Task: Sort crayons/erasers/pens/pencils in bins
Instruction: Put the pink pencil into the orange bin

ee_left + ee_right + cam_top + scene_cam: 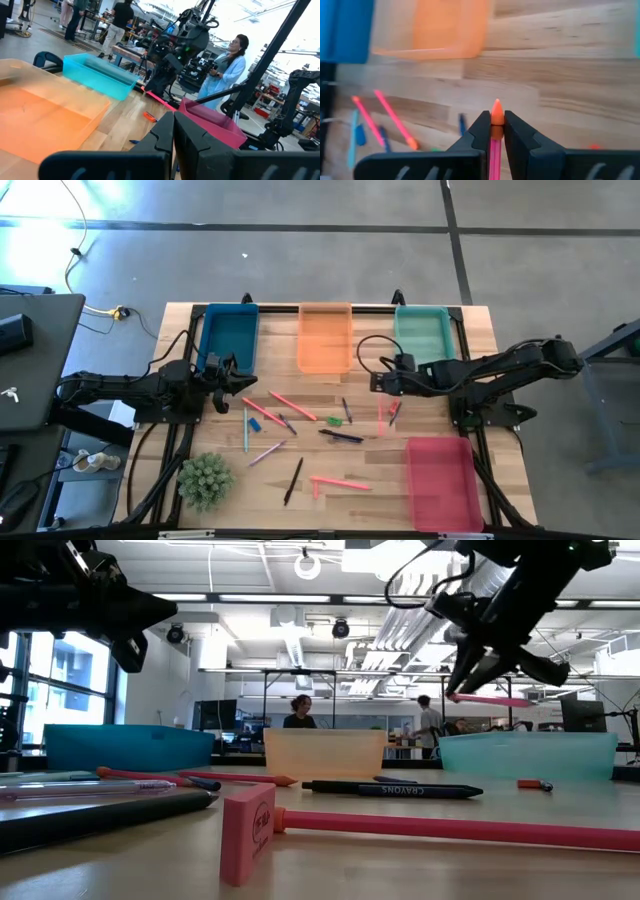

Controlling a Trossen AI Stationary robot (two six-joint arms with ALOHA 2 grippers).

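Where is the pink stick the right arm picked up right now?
The pink stick is clamped in the right gripper, held in the air above the table, just in front of the teal-green bin and right of the orange bin.

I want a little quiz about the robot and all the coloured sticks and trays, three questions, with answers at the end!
1. True or false: the right pincer is shut on a pink stick with an orange tip.
2. Which tray sits alone near the table's front edge? A. blue tray B. orange tray C. red tray
3. Fill in: the small green ___ stands near the table's front left corner.

Key:
1. True. The stick is lifted off the table.
2. C. The blue, orange and teal tray line the back edge.
3. plant
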